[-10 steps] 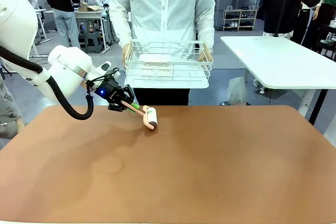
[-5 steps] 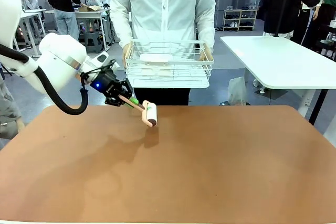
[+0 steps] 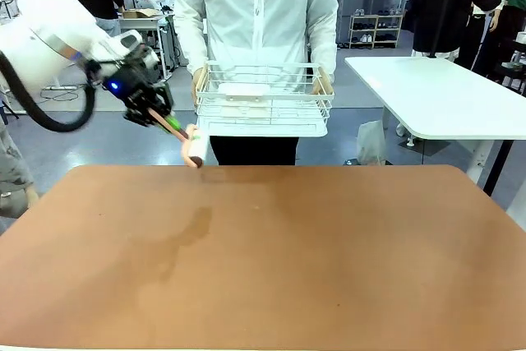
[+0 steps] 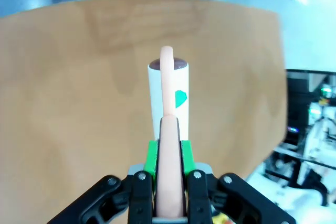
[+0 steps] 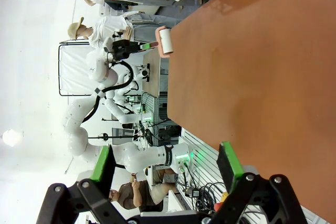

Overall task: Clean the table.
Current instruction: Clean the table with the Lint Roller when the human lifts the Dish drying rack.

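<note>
My left gripper (image 3: 158,115) is shut on the peach handle of a lint roller (image 3: 193,147), whose white roll hangs in the air over the far left edge of the reddish-brown table (image 3: 271,260). In the left wrist view the green pads of the left gripper (image 4: 169,157) clamp the lint roller (image 4: 168,90) handle, with the roll above the table (image 4: 73,93). My right gripper (image 5: 165,166) stands open with nothing between its fingers, above the table (image 5: 257,87); far off it sees the lint roller (image 5: 166,41).
A person stands at the far side holding a white wire basket (image 3: 263,101) with a flat white item inside. A white-topped table (image 3: 444,96) stands at the back right. Other people stand in the background.
My left gripper has lifted the lint roller off the tabletop and carried it up and to the left, toward the table's far left edge. The basket has stayed put.
</note>
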